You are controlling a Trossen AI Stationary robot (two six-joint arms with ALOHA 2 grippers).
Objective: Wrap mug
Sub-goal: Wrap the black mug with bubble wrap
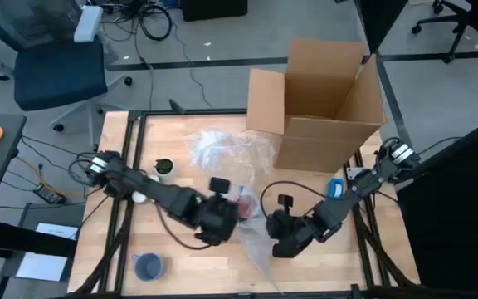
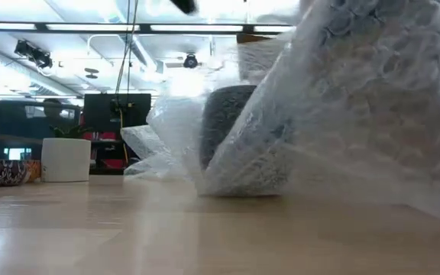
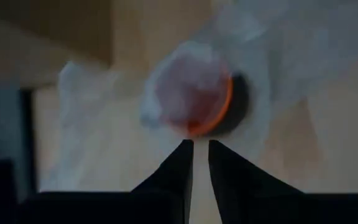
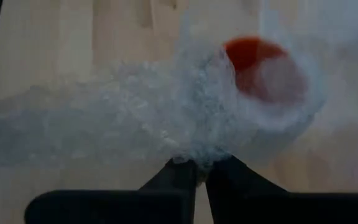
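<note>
Left tool [image 1: 219, 218]: near the middle of the surface, just left of the mug; in its wrist view the fingers [image 3: 178, 163] are almost pressed together, with only a thin slit between them and nothing seen in it.
Right tool [image 1: 282, 241]: just right of the mug and a little nearer; its fingertips pinch an edge of the bubble wrap [image 4: 135, 118].
Mug [image 1: 243, 204]: at the middle of the surface between the two tools, standing upright; its red-orange inside shows through the wrap in both wrist views.
Bubble wrap: lies over and around the mug, spreading far-left toward the box and near-right past the right tool; in the low view it fills the right side, draped over a dark round form [image 2: 235, 130].
Box [image 1: 322, 104]: open cardboard, at the far right of the surface.
White pot [image 1: 163, 169]: with a small plant, left of the wrap, beside the left arm.
Blue cup [image 1: 148, 266]: at the near left of the surface, well apart from the mug.
Surface [image 1: 197, 270]: light wood with a dark frame.
</note>
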